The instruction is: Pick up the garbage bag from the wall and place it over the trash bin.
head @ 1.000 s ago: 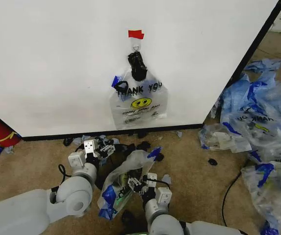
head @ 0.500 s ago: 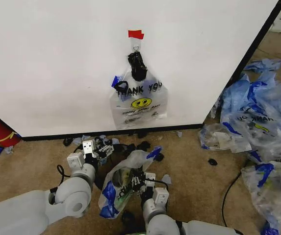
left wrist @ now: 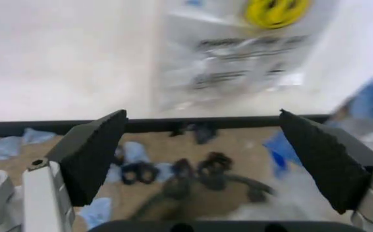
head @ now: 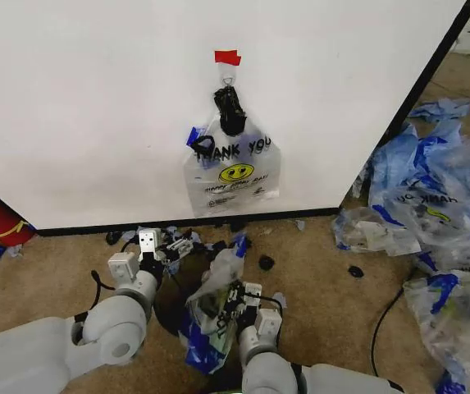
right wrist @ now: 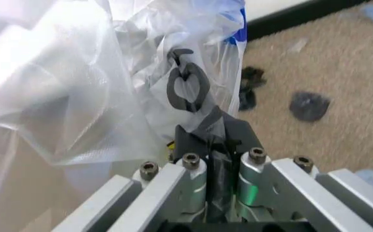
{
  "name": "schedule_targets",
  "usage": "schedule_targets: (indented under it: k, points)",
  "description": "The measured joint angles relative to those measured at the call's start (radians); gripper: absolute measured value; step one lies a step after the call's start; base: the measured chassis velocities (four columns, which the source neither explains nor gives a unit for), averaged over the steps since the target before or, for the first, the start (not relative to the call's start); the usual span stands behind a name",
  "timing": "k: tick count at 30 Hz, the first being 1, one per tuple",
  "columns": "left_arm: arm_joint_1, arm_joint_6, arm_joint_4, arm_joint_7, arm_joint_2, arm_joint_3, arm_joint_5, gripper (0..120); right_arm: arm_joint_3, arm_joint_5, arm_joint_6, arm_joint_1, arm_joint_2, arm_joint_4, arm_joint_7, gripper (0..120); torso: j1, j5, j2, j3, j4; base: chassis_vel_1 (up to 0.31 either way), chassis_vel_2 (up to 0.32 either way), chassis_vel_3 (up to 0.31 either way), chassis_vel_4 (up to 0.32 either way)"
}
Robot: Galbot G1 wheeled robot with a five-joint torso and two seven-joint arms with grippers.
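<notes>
Two grippers hover above the carpet in front of the wall (head: 95,98), a broad, flat white panel with a black edge along its base; the right gripper (head: 236,300) has its fingers pressed together on a pinch of the garbage bag (head: 214,305), thin crinkled see-through film with blue trim, which stands up in a rumpled peak just in front of the wall's base; the right wrist view shows the clamped fold (right wrist: 215,140) darkening between the metal finger blocks, and black lettering curling across the film above it; under and beside the bag in the head view lies the dark round of the trash bin (head: 171,297), mostly hidden by the bag and arms, so I cannot tell how much of the film lies inside it; the left gripper (head: 159,245) hovers nearer the wall's base than the right one, its fingers spread wide with nothing between them; the left wrist view shows its ribbed black foam pads (left wrist: 96,153) set far apart, and between them small black scraps (left wrist: 205,169) and blue shreds on the tan carpet; on the wall hangs a flat bundle of bags (head: 233,168) tied with a black knot below a red tape strip (head: 227,57); right of the wall sprawls a heap of blue-and-clear bags (head: 431,213)
</notes>
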Motion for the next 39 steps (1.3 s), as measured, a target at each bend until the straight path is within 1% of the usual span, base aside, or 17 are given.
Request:
schedule_targets:
  k: [1,4,7,11,14,21,31,32,37,38,39]
  points:
    - [0.000,0.000,0.000,0.000,0.000,0.000,0.000,94,0.000,0.000,0.000,0.000,0.000,0.000,0.000,1,0.000,0.0000,0.000,0.000,0.0000,0.000,0.000,0.000,0.000]
    - [-0.036,0.012,-0.075,0.010,0.033,0.016,-0.046,95,0.013,-0.009,-0.003,0.011,-0.001,-0.013,0.000,1,0.000,0.0003,0.000,0.000,0.0002,0.000,0.000,0.000,0.000]
    - [-0.078,0.020,-0.133,0.011,0.054,0.050,-0.102,95,0.025,-0.010,-0.005,0.023,0.004,-0.018,0.003,1,0.000,0.0003,0.000,0.000,0.0001,0.000,0.000,0.000,0.000]
    - [-0.094,0.026,-0.156,0.010,0.062,0.074,-0.124,94,0.031,-0.010,-0.009,0.039,0.008,-0.018,0.008,1,0.000,0.0002,0.000,0.000,0.0001,0.000,0.000,0.000,0.000]
    - [-0.109,0.036,-0.181,0.012,0.061,0.111,-0.135,94,0.041,0.002,-0.018,0.068,0.017,-0.017,0.021,1,0.000,0.0000,0.000,0.000,0.0001,0.000,0.000,0.000,0.000]
    - [-0.117,0.038,-0.172,0.019,0.045,0.158,-0.126,94,0.048,0.030,-0.026,0.109,0.033,-0.008,0.036,1,0.000,0.0000,0.000,0.000,0.0002,0.000,0.000,0.000,0.000]
    - [-0.111,0.029,-0.142,0.020,0.024,0.166,-0.108,94,0.048,0.039,-0.030,0.128,0.035,0.002,0.043,1,0.000,0.0001,0.000,0.000,0.0001,0.000,0.000,0.000,0.000]
    - [-0.110,0.028,-0.137,0.020,0.021,0.166,-0.107,93,0.047,0.039,-0.030,0.127,0.035,0.004,0.043,1,0.000,0.0001,0.000,0.000,0.0001,0.000,0.000,0.000,0.000]
    - [-0.108,0.015,-0.102,0.020,0.001,0.184,-0.090,72,0.046,0.035,-0.030,0.120,0.034,0.020,0.043,1,0.000,0.0001,0.000,0.000,0.0001,0.000,0.000,0.000,0.000]
    - [-0.108,0.015,-0.102,0.020,0.001,0.184,-0.090,72,0.046,0.035,-0.030,0.120,0.034,0.020,0.043,1,0.000,0.0001,0.000,0.000,0.0001,0.000,0.000,0.000,0.000]
    - [-0.108,0.013,-0.096,0.020,-0.004,0.186,-0.087,69,0.046,0.034,-0.030,0.119,0.032,0.023,0.043,1,0.000,0.0000,0.000,0.000,0.0001,0.000,0.000,0.000,0.000]
